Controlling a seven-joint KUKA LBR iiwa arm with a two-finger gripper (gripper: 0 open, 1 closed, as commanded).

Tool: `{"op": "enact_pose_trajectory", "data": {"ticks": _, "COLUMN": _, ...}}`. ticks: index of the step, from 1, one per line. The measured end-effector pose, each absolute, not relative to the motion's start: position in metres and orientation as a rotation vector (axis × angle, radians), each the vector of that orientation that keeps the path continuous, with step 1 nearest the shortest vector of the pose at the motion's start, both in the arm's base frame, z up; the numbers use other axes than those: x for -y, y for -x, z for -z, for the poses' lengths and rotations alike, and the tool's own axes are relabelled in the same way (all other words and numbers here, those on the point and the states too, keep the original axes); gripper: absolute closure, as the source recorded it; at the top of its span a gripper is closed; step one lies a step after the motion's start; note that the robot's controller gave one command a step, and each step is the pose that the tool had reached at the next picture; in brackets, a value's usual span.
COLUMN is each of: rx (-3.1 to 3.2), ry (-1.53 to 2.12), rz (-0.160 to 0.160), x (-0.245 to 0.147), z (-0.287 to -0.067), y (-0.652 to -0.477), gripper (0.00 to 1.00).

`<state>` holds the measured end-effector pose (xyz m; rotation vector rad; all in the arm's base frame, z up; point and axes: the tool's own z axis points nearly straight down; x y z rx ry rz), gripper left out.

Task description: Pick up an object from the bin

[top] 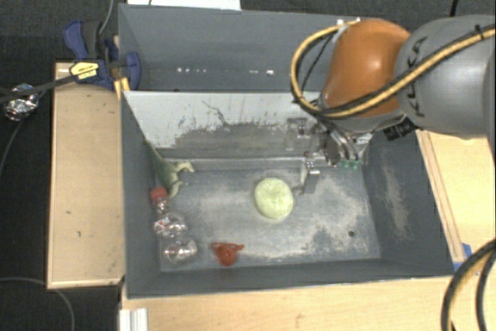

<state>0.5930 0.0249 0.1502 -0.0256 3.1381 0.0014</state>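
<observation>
gripper point(308, 173) low in bin point(399, 198), beside back-right edge of pale green round lump point(273, 198) at mid-floor; open or closed: cannot tell | bare scuffed grey floor right of lump | left wall: green leafy piece point(168, 173), clear plastic bits point(173, 238) | front edge: small red piece point(226, 252)

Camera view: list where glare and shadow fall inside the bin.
In the camera view, a row of small glints lies along the bin's back wall; the clear things at the front left corner sparkle; the pale green round thing beside the gripper casts no hard shadow.
</observation>
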Motion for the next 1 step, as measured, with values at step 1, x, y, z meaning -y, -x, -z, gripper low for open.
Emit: {"op": "enact_pose_trajectory", "data": {"ticks": 1, "rx": -3.134, "ry": -0.138, "rz": -0.002, "x": -0.0346, "z": -0.1094, "y": -0.5725, "gripper": 0.00}}
